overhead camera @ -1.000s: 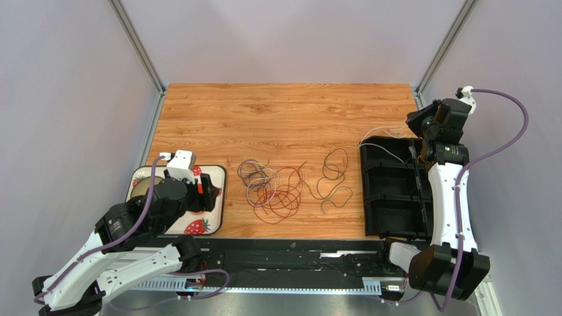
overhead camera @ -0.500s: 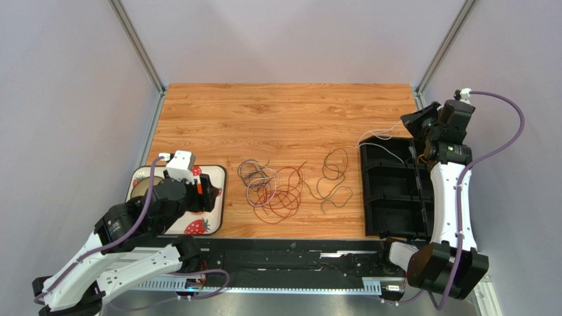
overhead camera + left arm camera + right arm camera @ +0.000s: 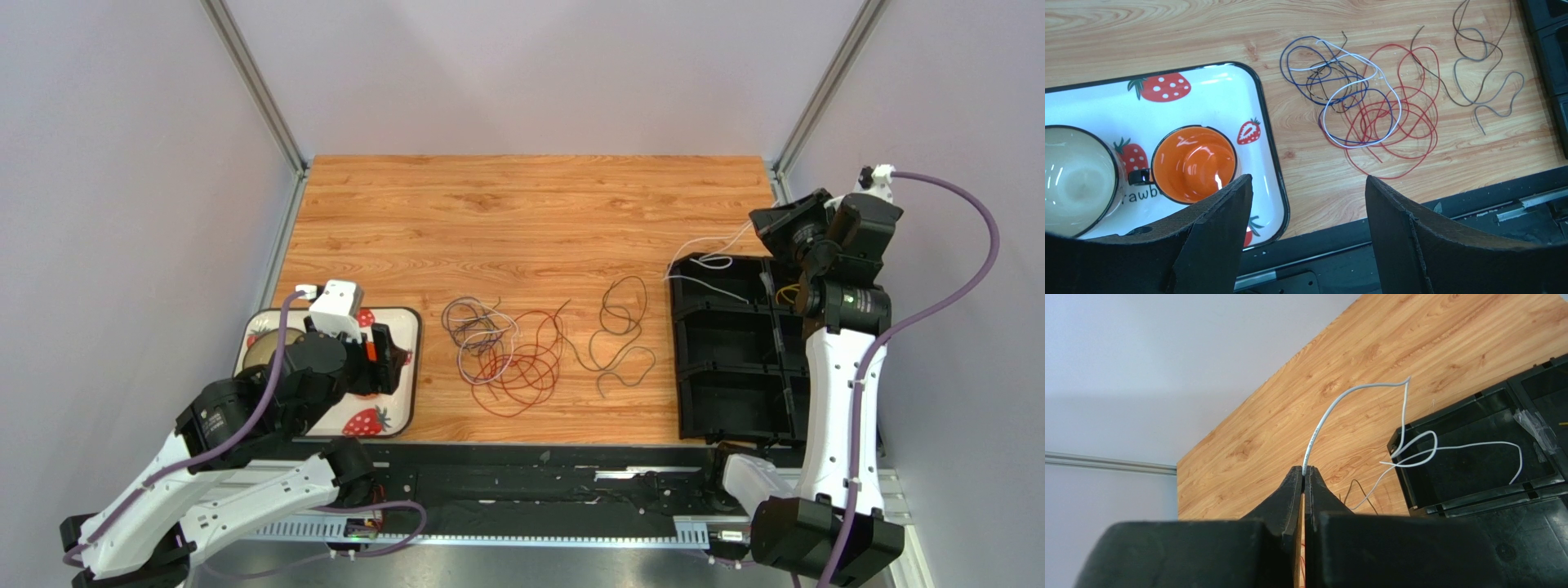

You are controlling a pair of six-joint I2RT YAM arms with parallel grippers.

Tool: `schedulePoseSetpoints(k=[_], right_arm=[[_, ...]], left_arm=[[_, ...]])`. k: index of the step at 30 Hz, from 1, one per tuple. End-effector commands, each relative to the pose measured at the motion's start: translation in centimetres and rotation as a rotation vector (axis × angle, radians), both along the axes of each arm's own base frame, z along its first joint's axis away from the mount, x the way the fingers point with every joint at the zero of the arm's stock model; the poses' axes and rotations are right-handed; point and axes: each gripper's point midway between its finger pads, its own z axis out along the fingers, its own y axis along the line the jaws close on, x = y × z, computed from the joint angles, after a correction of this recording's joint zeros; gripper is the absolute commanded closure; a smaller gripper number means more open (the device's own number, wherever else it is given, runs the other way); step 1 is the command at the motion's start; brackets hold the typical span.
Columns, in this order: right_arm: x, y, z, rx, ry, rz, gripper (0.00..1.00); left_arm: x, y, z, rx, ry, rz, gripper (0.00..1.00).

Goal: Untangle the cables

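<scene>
Bright, even light, soft shadows.
We see small glints inside the cup (image 3: 1192,164); the counter (image 3: 528,221) grain looks sharp everywhere.

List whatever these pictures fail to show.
- Top view: the tangled cables are too thin to tell which crosses over which.
- Top view: the right arm covers the black tray's right edge.
- Left wrist: the left fingers hide the strawberry tray's near edge.
- Right wrist: the right fingers hide the white cable's gripped end.

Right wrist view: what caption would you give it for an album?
The right hand pinches one white cable whose loose end drapes across a black bin on the wooden table.
</scene>
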Motion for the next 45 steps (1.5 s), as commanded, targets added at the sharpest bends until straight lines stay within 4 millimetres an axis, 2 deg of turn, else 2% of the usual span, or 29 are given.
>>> schedulePoseSetpoints(k=[1, 6, 9, 13, 22, 29, 33, 36, 37, 42, 45], right_arm=[[0.3, -0.4, -2.7, 0.01, 0.058, -0.018, 1.0], [0.9, -1.6, -6.5, 0.007, 0.138, -0.064, 1.0], [0.8, -2.8, -7.8, 0.001, 0.169, -0.113, 1.0], [0.4, -5.0, -8.0, -0.053, 0.182, -0.2, 1.0], [-1.3, -9.3, -10.0, -0.127, 0.275, -0.41, 1.0], [-0.8, -11.7, -10.0, -0.133, 0.293, -0.518, 1.0], [0.4, -11.8, -10.6, -0.113, 0.28, -0.514, 1.0], [2.0, -11.0, -11.5, -0.088, 0.275, -0.443, 1.0], [2.7, -10.2, -11.2, -0.07, 0.267, -0.386, 1.0], [4.3, -7.4, -13.9, -0.024, 0.343, -0.249, 1.0], [4.4, -6.6, -15.8, 0.009, 0.377, -0.217, 1.0]], left_arm=[[0.2, -0.3, 0.0, -0.003, -0.003, -0.001, 0.24], [0.3, -0.6, -0.1, 0.005, 0.004, -0.011, 0.24], [0.3, -0.7, -0.2, 0.007, 0.007, -0.013, 0.24], [0.3, -0.8, -0.3, 0.013, 0.011, -0.015, 0.24], [0.4, -0.9, -0.4, 0.018, 0.016, -0.016, 0.24], [0.4, -0.9, -0.3, 0.014, 0.012, -0.016, 0.25], [0.3, -0.8, -0.3, 0.013, 0.011, -0.015, 0.25], [0.3, -0.8, -0.2, 0.008, 0.009, -0.016, 0.24], [0.3, -0.8, -0.2, 0.008, 0.007, -0.015, 0.24], [0.3, -0.6, -0.2, 0.008, 0.007, -0.011, 0.24], [0.2, -0.5, -0.1, -0.002, 0.001, -0.009, 0.24]])
